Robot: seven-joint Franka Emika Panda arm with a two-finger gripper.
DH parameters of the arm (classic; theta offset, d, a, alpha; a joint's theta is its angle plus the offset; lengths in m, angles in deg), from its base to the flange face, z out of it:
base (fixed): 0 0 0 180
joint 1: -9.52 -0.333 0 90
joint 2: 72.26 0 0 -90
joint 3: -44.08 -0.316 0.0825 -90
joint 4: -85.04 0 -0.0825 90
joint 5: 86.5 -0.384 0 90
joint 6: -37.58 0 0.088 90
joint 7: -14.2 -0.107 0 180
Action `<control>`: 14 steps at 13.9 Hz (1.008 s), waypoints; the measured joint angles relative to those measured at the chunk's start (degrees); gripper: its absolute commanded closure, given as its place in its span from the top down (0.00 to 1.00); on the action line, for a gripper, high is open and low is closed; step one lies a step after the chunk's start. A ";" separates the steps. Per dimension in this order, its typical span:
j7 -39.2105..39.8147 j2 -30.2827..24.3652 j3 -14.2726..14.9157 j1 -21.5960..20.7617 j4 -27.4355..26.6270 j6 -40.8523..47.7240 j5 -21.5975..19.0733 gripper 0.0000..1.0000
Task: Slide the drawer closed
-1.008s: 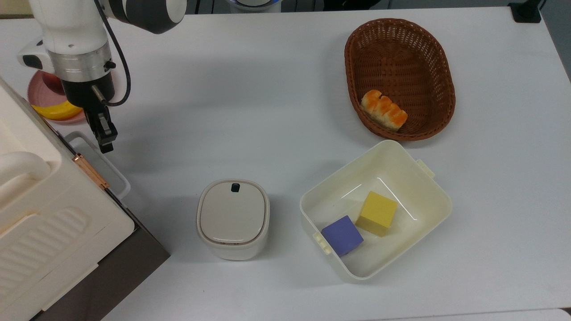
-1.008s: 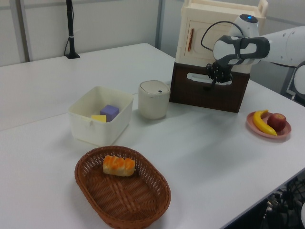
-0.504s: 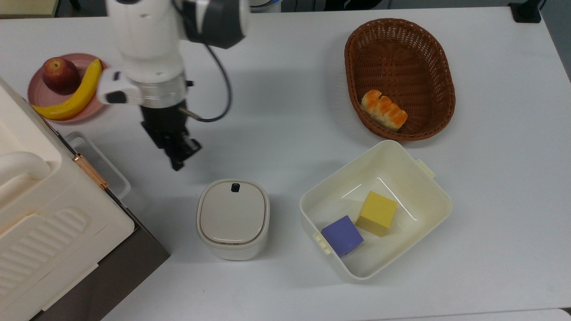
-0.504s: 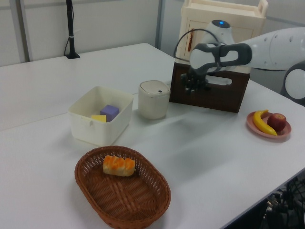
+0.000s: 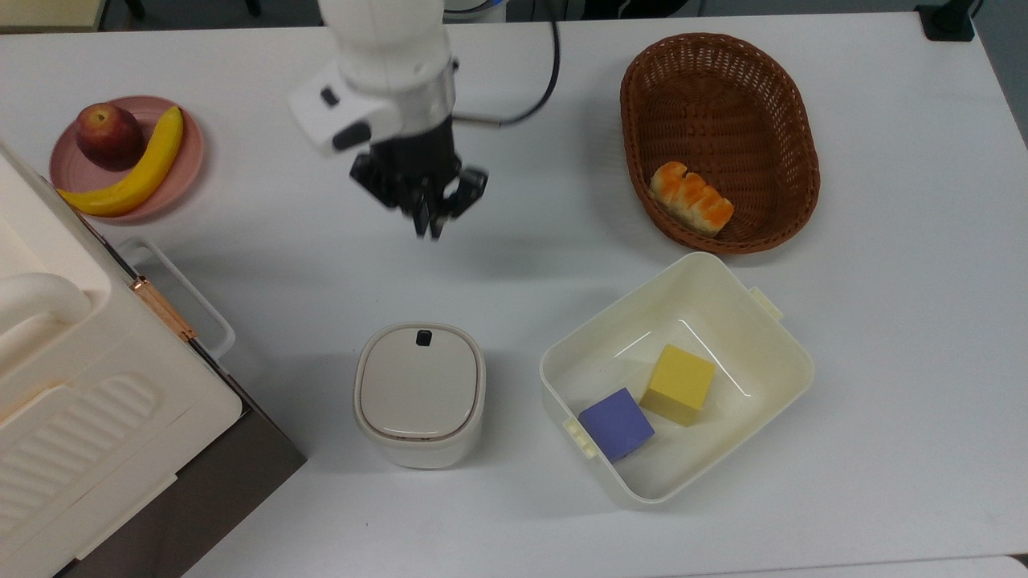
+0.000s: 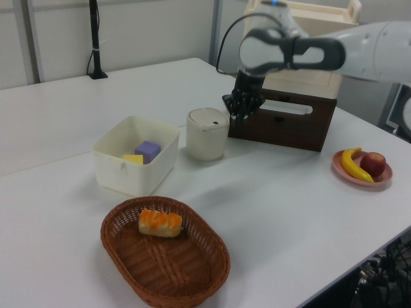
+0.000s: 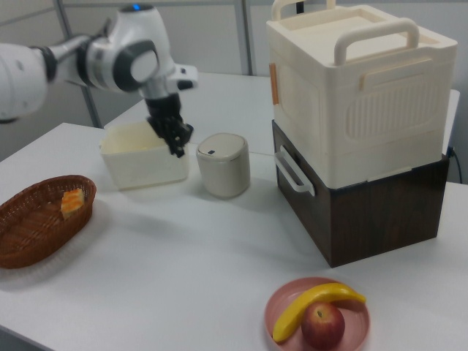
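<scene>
Drawer (image 7: 358, 212), dark brown front panel with white loop handle (image 7: 294, 170), sits flush under the cream plastic cabinet (image 7: 362, 88) at the table's edge on the top view's left; in the right view the front lines up with the box side, so it reads as closed. Task looks done.

Change: a second ago the black two-finger gripper (image 5: 428, 210) was at the handle; half a second ago it was between handle and white lidded canister (image 5: 419, 393); now it hangs well apart from the drawer, over bare white table (image 5: 514, 514) toward the far edge in the top view. Arm is retreating, not pushing.

Gripper: fingers look pressed together or nearly so, holding nothing, touching nothing, above the table.

Further out: cream tub (image 5: 747, 321), brown wicker basket (image 5: 642, 72), pink plate with fruit (image 5: 181, 181), all untouched.
</scene>
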 measured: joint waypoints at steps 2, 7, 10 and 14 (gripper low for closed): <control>4.69 -4.23 -0.59 -0.25 0.15 8.37 0.40 1.00; 7.56 -9.05 -0.72 -0.99 -0.07 14.26 5.56 1.00; 7.57 -9.81 -0.52 -1.17 -0.07 14.26 5.78 1.00; 7.17 -11.00 2.12 -2.63 -0.12 14.27 3.42 1.00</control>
